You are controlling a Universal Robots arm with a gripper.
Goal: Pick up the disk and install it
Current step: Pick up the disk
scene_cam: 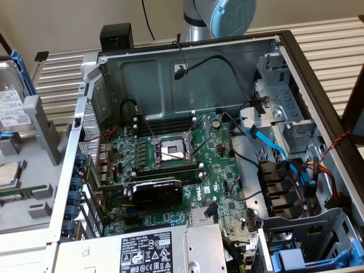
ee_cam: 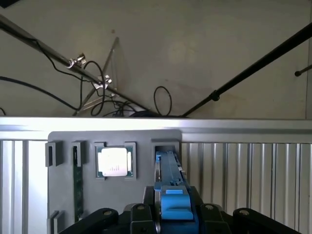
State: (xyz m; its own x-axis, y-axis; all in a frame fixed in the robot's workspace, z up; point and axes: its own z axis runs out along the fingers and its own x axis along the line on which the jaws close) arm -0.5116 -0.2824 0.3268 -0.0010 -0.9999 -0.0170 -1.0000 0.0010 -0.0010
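The disk (scene_cam: 11, 108) stands on edge in a grey holder (scene_cam: 41, 128) at the exterior view's far left. Its white label faces out and a blue rail runs along its edge. In the wrist view I look down along the disk's blue rail (ee_cam: 168, 175), which rises from its slot in the holder (ee_cam: 63, 139). My gripper (ee_cam: 175, 217) sits over the disk's upper end. Its black jaws press against both sides of the rail, so it is shut on the disk. The disk is still seated in the holder.
A square processor chip (ee_cam: 114, 162) and a memory stick (ee_cam: 77, 183) lie in the holder beside the disk. The open computer case (scene_cam: 187, 74) holds a motherboard (scene_cam: 170, 151), a power supply (scene_cam: 148, 250), cables and blue-railed drive bays (scene_cam: 301, 259). The arm's grey-blue joint (scene_cam: 219, 17) stands behind the case.
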